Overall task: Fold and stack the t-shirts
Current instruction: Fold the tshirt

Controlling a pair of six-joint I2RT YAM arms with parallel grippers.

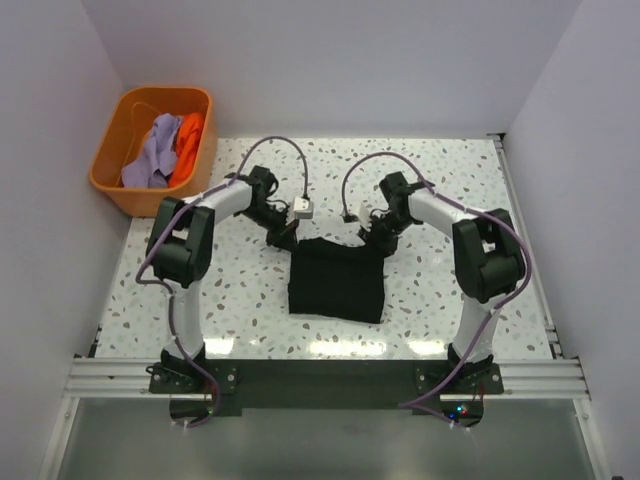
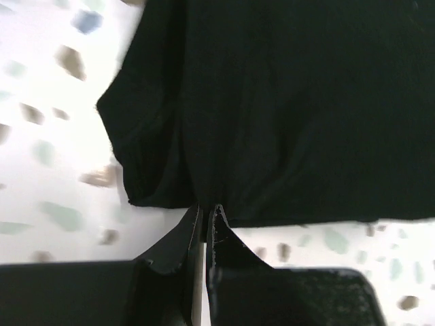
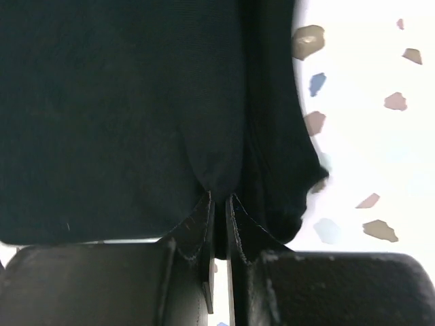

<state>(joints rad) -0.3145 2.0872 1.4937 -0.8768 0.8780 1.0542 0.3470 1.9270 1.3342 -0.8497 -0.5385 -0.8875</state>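
Black t-shirt (image 1: 336, 280): folded into a rough square, lying flat on the tabletop (image 1: 440, 180) between the two arms.
Far edge of the black t-shirt: both jaws meet it here, one near each far corner. The cloth puckers toward each pair of tips in the wrist views.
Left jaws: pressed together on the hem just beside the far-left corner, with only a thin slit between the fingers. Folded layers show at that corner.
Right jaws: closed the same way on the hem just beside the far-right corner, pinching a small peak of cloth.
Side and near edges of the black t-shirt: fairly straight, lying on the tabletop, with nothing touching them.
Left arm (image 1: 190, 235): bends in from the left of the black t-shirt, elbow well out to the side.
Right arm (image 1: 485, 250): mirrors it from the right of the black t-shirt.
Open room: bare speckled tabletop shows on every side of the black t-shirt. It is broad beyond the far edge and out to the left and right, and narrower on the near side.
Orange tub (image 1: 110, 150): well apart from the black t-shirt, far-left of it, by the tabletop's far-left corner.
Lavender t-shirt (image 1: 152, 150): crumpled inside the tub.
Orange t-shirt (image 1: 188, 140): bunched beside it in the tub, on the side nearer the black t-shirt.
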